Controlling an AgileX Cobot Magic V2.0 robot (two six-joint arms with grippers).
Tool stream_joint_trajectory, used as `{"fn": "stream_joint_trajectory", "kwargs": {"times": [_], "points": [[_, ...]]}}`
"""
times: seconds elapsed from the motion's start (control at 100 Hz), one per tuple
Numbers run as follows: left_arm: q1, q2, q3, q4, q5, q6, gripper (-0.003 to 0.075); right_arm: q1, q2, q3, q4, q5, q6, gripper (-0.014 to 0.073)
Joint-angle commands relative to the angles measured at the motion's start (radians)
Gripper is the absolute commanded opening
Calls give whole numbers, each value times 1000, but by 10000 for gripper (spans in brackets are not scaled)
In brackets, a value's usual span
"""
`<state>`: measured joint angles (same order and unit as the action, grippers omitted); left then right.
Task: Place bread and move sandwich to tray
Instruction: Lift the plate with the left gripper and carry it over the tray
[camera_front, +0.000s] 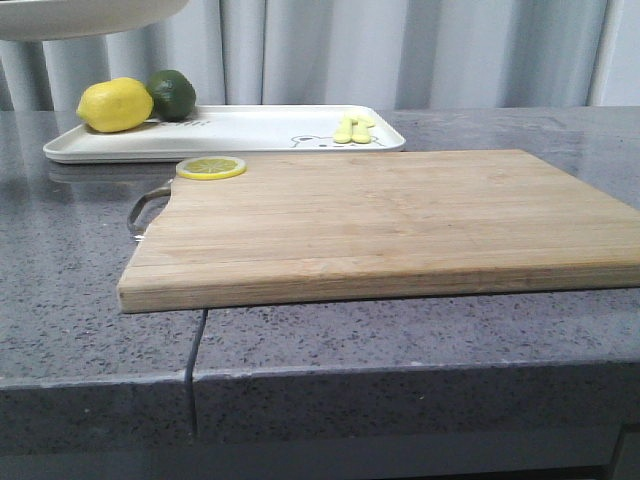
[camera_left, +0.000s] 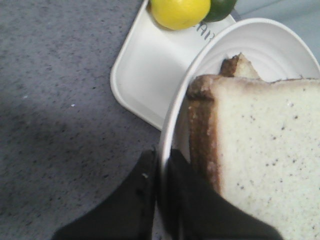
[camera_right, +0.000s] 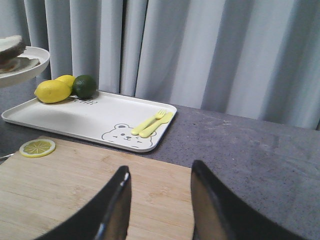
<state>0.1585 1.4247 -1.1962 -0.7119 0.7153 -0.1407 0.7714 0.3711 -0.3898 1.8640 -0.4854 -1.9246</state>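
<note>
One plate (camera_left: 260, 47) with the sandwich (camera_left: 265, 165) aloft at the tray's (camera_left: 150, 80) left end, rim pinched in the left gripper (camera_left: 161, 200), right gripper (camera_right: 160, 200) spread idle over the cutting board (camera_front: 390, 215): better kept level, lowered onto bare tray beside the lemon (camera_left: 180, 11), released only once flat.

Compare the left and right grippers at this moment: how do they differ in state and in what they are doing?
The left gripper is shut on the rim of the white plate carrying the sandwich, held up above the tray; the right gripper is open and holds nothing. The left is over the bare counter; the right is over the wooden cutting board. Both have dark fingers.
</note>
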Motion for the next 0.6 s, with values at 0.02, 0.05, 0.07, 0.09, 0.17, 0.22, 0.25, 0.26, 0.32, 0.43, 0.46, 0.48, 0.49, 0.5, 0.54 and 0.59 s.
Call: {"fn": "stream_joint_trajectory", "kwargs": {"times": [0.02,0.05,0.07,0.09,0.17,0.22,0.25,0.26,0.32,0.43,0.46,0.48,0.49,0.5,0.54,0.59], "points": [[2,48,-126,-99,-5,51,-13,-3,1,-29,-34,34,1,309],[2,66,-146,-99,3,57,-13,-3,1,-29,-34,34,1,309],[-2,79,-161,-99,7,60,-13,-3,1,-29,-34,34,1,309],[-5,92,-175,-99,9,63,-13,-3,1,-29,-34,34,1,309],[-18,137,-224,-99,11,87,-13,-3,1,-29,-34,34,1,309],[-26,167,-254,-99,13,96,-13,-3,1,-29,-34,34,1,309],[-33,184,-277,-100,15,102,-13,-3,1,-29,-34,34,1,309],[-37,193,-281,-100,15,102,-13,-3,1,-29,-34,34,1,309],[-50,230,-319,-100,19,105,-13,-3,1,-29,-34,34,1,309],[-73,311,-391,-100,63,123,-13,-3,1,-29,-34,34,1,309],[-81,330,-414,-100,74,127,-13,-3,1,-29,-34,34,1,309],[-85,343,-422,-100,81,128,-13,-3,1,-29,-34,34,1,309],[-87,352,-431,-100,84,130,-13,-3,1,-29,-34,34,1,309],[-90,356,-436,-100,88,130,-13,-3,1,-29,-34,34,1,309],[-101,381,-461,-100,96,130,-13,-3,1,-29,-34,34,1,309],[-108,405,-488,-100,98,130,-13,-3,1,-29,-34,34,1,309]]}}
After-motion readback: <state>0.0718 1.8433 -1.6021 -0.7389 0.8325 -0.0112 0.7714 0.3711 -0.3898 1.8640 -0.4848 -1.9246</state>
